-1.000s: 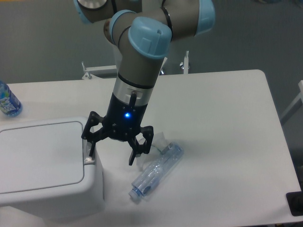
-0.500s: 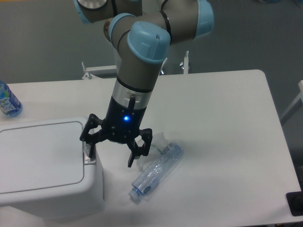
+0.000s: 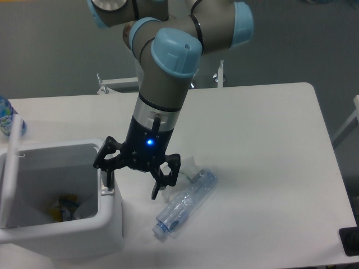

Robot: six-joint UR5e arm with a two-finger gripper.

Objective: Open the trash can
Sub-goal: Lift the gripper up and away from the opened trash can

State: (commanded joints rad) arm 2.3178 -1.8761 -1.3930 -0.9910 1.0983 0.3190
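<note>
While the arm comes down from the top of the frame, its grey links and pale blue joint caps bunched at 12 o'clock, the forearm slants down and toward 7 o'clock, ending in a black wrist with a blue light lit. The gripper (image 3: 132,188) hangs below it, fingers pointing down, spread wide and holding nothing. One finger (image 3: 108,178) stands at the right rim of the trash can (image 3: 109,224), right at the small grey button (image 3: 106,191) there; whether it presses the button I cannot tell. The other finger (image 3: 158,188) hangs over the bare table (image 3: 263,168), just off the can's right wall.

The trash can sits at the 8 o'clock corner of the table, a white boxy bin with rounded corners. Its mouth faces up and stands open. The lid (image 3: 11,162) is raised along the left side, standing nearly upright and seen almost edge-on, its long edge running from 12 to 6 o'clock. Inside, something yellow and something pale lie at the bottom; what they are I cannot tell.

A clear plastic bottle (image 3: 186,203) lies on its side at 4 o'clock of the gripper, its long axis running from 1 to 7 o'clock, cap end toward 7. A second bottle with a blue label (image 3: 8,120) shows at 9 o'clock behind the raised lid.
</note>
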